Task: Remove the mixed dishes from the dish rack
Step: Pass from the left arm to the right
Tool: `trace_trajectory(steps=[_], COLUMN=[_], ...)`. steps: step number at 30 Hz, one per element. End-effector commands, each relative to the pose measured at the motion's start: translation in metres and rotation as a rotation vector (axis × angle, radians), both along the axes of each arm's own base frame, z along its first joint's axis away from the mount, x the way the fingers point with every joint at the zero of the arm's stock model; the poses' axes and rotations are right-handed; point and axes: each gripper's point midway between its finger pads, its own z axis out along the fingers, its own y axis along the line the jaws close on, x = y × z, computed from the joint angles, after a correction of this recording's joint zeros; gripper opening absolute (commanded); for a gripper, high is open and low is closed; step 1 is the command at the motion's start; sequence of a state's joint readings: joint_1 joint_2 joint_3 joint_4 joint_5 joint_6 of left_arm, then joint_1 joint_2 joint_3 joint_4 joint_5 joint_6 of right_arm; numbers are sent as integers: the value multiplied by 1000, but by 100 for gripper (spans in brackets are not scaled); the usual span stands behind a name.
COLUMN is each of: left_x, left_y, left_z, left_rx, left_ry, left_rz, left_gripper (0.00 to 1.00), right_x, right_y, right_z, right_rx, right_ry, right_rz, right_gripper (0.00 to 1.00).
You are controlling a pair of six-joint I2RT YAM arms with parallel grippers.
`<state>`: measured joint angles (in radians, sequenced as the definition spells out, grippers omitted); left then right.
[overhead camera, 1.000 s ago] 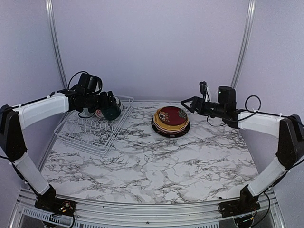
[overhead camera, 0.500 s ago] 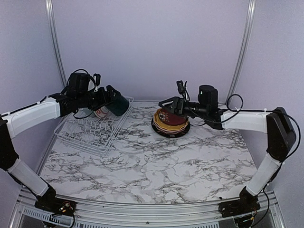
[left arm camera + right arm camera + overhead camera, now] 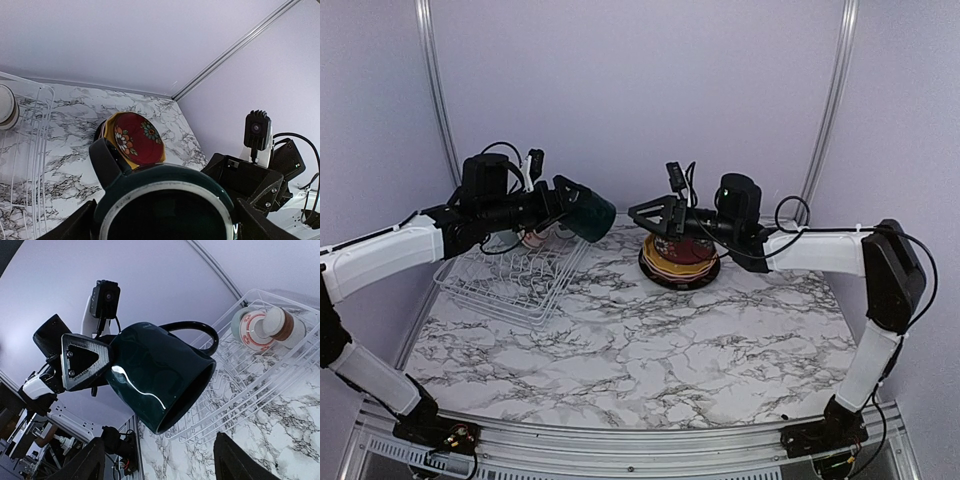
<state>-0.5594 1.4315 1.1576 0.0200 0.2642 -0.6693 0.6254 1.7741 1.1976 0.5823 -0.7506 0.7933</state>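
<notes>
Left gripper (image 3: pixel 570 207): jaws clamped on the outside of the dark teal mug (image 3: pixel 592 213). One triangular black finger pad (image 3: pixel 82 362) lies flat against the glazed wall. The mug is held in the air on its side, over the right-hand rim of the dish rack (image 3: pixel 500 285), with its round mouth turned toward the right arm. The glaze is glossy with a faintly faceted surface. The loop handle sits on top in the right wrist view.

Right gripper (image 3: pixel 645 215): jaws spread and empty. The tips point at the mug's mouth, close to it but apart. It hangs above the stack of plates (image 3: pixel 680 265).

Dish rack: thin white wire, rectangular, low sides, rows of upright prongs. Small pale cups (image 3: pixel 257 326) lie on their sides at its far end, one with a red ring and one with a brown band.

Plates: round, stacked on the marble-patterned table (image 3: pixel 640 350). There is a black rim at the bottom, then a scalloped orange-yellow edge, and the dark red floral plate (image 3: pixel 137 142) on top.
</notes>
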Motion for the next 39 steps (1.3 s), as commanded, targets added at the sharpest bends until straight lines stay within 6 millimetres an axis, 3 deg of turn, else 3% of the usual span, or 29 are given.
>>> trace_trajectory(steps=[1, 8, 26, 31, 35, 39], left_x=[-19, -33, -47, -46, -47, -44], left_y=[-10, -21, -33, -34, -32, -27], left_z=[62, 78, 89, 86, 85, 80], left_rx=[-129, -197, -356, -380, -375, -346], left_ry=[-167, -193, -215, -212, -218, -215], left_rz=[-63, -117, -201, -207, -200, -163], left_gripper=[43, 43, 43, 43, 54, 79], right_x=[-10, -21, -50, -50, -49, -45], right_y=[13, 18, 22, 21, 18, 11], right_z=[31, 42, 75, 80, 83, 86], right_rx=[65, 108, 218, 226, 211, 189], right_ry=[-43, -26, -49, -52, -67, -82], right_rz=[55, 99, 207, 208, 188, 154], right_gripper=[70, 64, 24, 0, 0, 0])
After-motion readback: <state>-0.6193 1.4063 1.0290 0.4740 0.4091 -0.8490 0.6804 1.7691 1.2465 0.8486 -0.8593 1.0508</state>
